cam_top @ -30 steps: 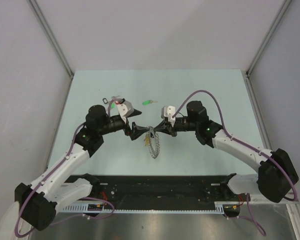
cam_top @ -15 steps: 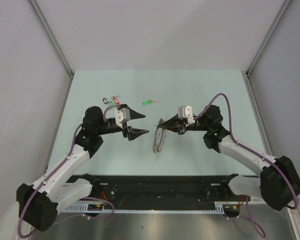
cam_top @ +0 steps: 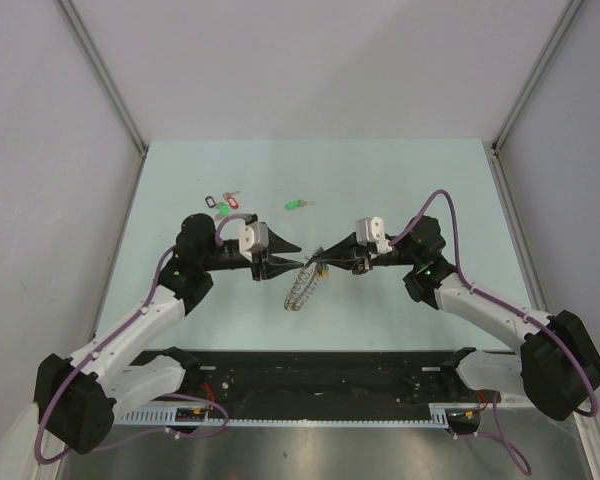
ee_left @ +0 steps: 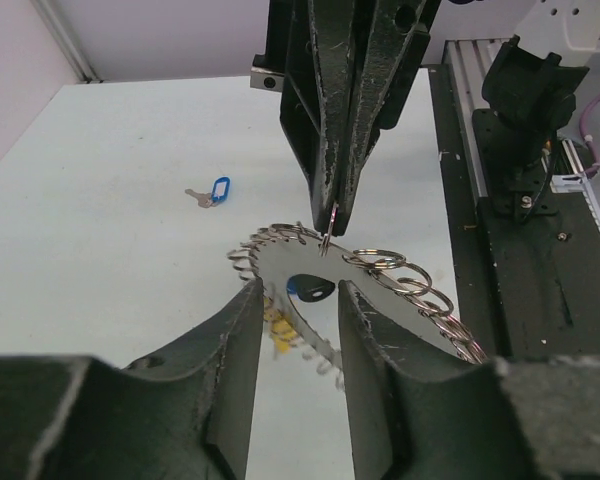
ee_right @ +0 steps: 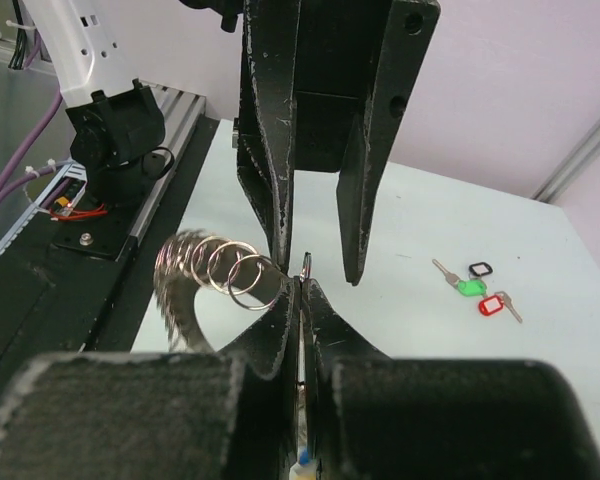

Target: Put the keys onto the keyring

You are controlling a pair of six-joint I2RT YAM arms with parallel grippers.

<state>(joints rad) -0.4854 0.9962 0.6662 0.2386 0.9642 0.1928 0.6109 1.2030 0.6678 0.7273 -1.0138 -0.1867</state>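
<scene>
The keyring [cam_top: 300, 287], a grey coil of wire, hangs tilted above the table's middle. My right gripper [cam_top: 318, 262] is shut on one thin loop of it [ee_right: 305, 265], with the coil [ee_right: 205, 265] to its left. My left gripper [cam_top: 292, 255] faces it with jaws apart [ee_left: 298, 295], and the coil's edge [ee_left: 400, 285] lies between the fingers, no contact visible. A dark blue tag [ee_left: 315, 290] and something yellow hang at the ring. The green-tagged key [cam_top: 296, 205] lies on the table behind the grippers. The blue-tagged key [ee_left: 214, 192] lies on the table in the left wrist view; the top view hides it.
A bunch of keys tagged black, red and green [cam_top: 225, 205] lies at the back left of the table [cam_top: 430, 180]. A black rail with cabling [cam_top: 320, 375] runs along the near edge by both arm bases.
The grippers drew apart, the keyring going with the right one, then came together again. The left jaws have narrowed from wide open. The ring now hangs higher and tilted.
</scene>
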